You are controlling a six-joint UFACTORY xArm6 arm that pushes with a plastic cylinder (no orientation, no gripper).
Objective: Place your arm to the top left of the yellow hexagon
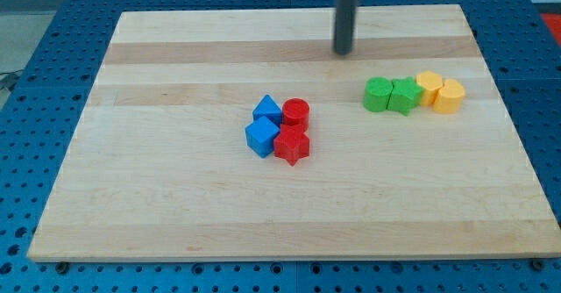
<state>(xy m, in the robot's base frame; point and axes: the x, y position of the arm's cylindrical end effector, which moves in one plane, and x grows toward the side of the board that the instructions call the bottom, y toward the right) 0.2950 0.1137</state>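
My tip [343, 52] rests on the board near the view's top, a little right of centre. The yellow hexagon [450, 96] lies second from the right in a row on the view's right. A second yellow block [429, 86], shape unclear, touches it on its right. My tip is to the upper left of the yellow hexagon, well apart from it and touching no block. The rod rises out of the view's top edge.
A green star-like block [404, 95] and a green round block [378, 94] continue the row leftward. Near the centre are clustered a blue block [267, 110], a blue cube [261, 137], a red round block [296, 112] and a red star [292, 146]. The wooden board [175, 196] lies on a blue perforated table.
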